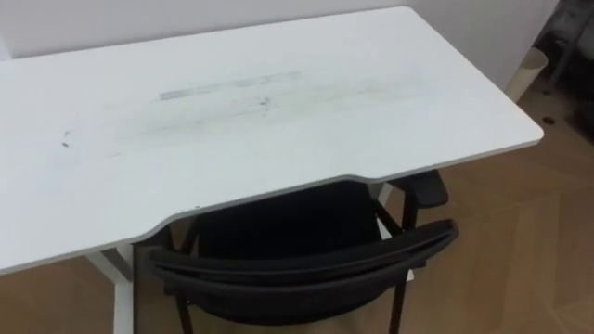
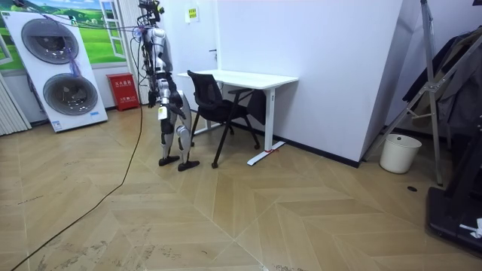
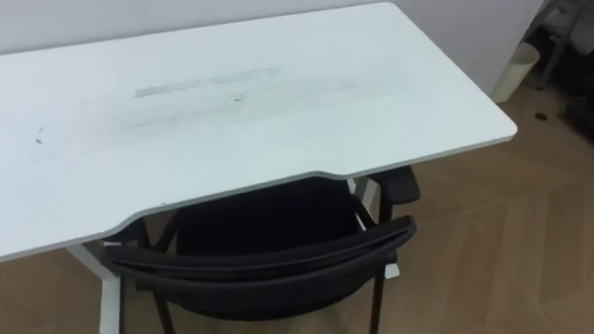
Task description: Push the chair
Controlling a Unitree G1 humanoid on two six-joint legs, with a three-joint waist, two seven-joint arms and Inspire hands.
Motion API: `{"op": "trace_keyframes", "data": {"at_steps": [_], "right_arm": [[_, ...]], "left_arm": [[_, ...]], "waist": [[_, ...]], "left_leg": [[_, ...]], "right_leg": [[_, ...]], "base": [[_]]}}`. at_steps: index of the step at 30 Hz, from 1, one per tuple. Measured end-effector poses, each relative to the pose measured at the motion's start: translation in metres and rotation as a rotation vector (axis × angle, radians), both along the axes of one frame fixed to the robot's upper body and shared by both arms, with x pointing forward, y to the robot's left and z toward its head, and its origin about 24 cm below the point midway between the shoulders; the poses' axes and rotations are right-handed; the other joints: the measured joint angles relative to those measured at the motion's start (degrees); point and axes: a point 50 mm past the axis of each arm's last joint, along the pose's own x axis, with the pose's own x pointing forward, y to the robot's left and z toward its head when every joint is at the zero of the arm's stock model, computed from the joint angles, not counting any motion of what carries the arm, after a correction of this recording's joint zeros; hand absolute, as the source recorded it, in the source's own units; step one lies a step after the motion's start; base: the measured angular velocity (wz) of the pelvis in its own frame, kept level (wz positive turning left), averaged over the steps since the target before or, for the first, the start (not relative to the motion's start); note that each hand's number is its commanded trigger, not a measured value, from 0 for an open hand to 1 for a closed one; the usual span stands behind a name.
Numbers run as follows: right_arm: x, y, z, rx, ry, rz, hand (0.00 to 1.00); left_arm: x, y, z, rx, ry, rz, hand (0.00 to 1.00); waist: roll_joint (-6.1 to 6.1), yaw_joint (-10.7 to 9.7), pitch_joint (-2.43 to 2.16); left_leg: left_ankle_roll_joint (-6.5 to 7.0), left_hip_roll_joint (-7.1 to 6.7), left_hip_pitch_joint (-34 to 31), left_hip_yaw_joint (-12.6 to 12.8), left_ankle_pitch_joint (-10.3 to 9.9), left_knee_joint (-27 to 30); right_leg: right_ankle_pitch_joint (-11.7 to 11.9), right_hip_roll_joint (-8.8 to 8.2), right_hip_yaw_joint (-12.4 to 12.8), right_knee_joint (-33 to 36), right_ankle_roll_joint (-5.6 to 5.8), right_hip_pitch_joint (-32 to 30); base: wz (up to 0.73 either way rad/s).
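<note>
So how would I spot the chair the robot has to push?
Find the big white rectangular desk against the pale wall. Pushed partly under its front edge is a black chair with a curved backrest and armrests. It's the only seat there, dark against white desktop and wooden floor.

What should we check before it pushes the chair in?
1. Chair backrest faces the robot: ok.
2. Chair lined up with the desk cutout: ok.
3. Robot stands close behind the chair, per the room view: ok.
4. Armrest clears the desk's underside: cannot tell.
5. Chair frame clear of the white desk leg: cannot tell.
</note>
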Motion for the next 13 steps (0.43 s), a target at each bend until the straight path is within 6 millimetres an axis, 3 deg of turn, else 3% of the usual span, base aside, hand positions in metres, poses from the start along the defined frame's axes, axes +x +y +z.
{"op": "trace_keyframes", "data": {"at_steps": [4, 8, 13], "right_arm": [[0.031, 0.011, -0.009, 0.1, -0.024, 0.151, 0.0], [0.061, 0.016, -0.012, 0.127, -0.096, 0.262, 0.0], [0.08, 0.023, -0.014, 0.162, -0.165, 0.322, 0.0]], "left_arm": [[0.024, -0.013, -0.01, -0.123, -0.002, -0.083, 0.0], [0.063, -0.016, -0.014, -0.159, -0.073, -0.173, 0.0], [0.095, -0.022, -0.014, -0.183, -0.168, -0.286, 0.0]], "waist": [[0.38, 1.32, 0.1], [0.61, 0.98, 0.24], [0.98, 0.88, 0.54]], "left_leg": [[0.13, 0.02, 0.32, 1.05, -0.11, -0.09], [0.07, 0.07, -0.52, 0.77, -0.19, 0.09], [0.04, 0.21, -0.7, 0.74, -0.16, -0.16]], "right_leg": [[0.09, 0.15, 0.52, 0.13, 0.13, -0.03], [0.3, 0.28, 0.38, -0.55, 0.09, -0.39], [0.31, 0.58, 0.58, -0.71, 0.08, -0.37]], "base": [[-0.09], [0.0], [0.0]]}}
